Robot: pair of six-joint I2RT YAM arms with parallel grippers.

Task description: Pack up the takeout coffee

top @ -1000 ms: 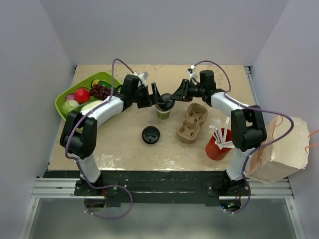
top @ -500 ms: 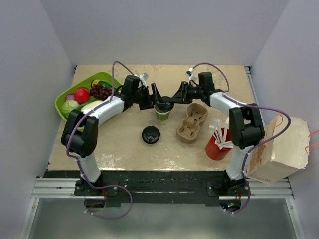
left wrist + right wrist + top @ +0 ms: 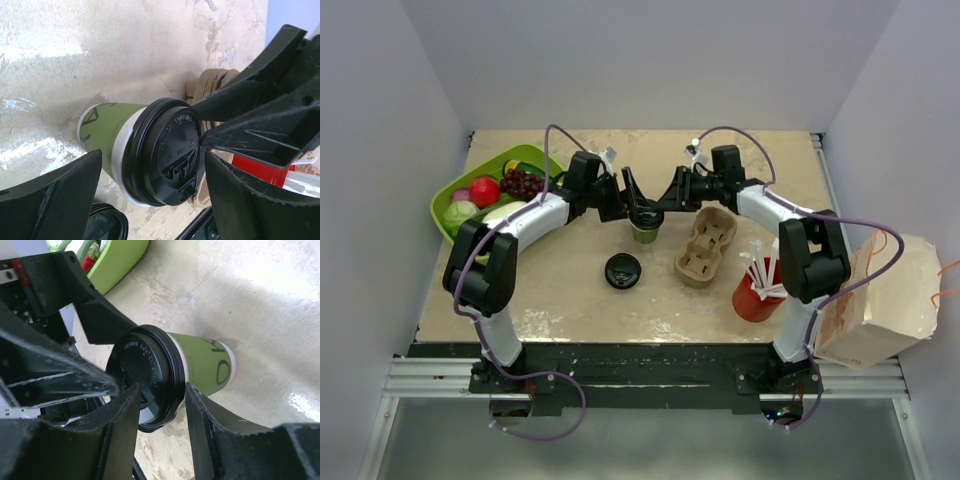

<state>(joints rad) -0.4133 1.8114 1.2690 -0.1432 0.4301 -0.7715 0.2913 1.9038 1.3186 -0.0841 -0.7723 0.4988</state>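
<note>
The takeout coffee (image 3: 645, 228), a small green cup with a black lid (image 3: 646, 214), stands on the table at centre. In the left wrist view the cup (image 3: 107, 127) and lid (image 3: 170, 150) lie between my left gripper's (image 3: 152, 165) wide-open fingers, which do not touch them. In the top view my left gripper (image 3: 632, 200) is at the cup's left. My right gripper (image 3: 665, 203) comes from the right. In the right wrist view its (image 3: 162, 387) fingers are pinched narrowly on the lid's rim (image 3: 142, 372), one on top, one against the cup's side (image 3: 205, 365).
A loose black lid (image 3: 622, 271) lies just in front of the cup. A cardboard cup carrier (image 3: 706, 245) sits to its right. A red cup with white straws (image 3: 757, 290) and a paper bag (image 3: 880, 300) are at the right. A green fruit bowl (image 3: 445, 200) is at the left.
The right gripper has shifted slightly toward the front. The right gripper has opened a little at the lid's rim. The left stays open.
</note>
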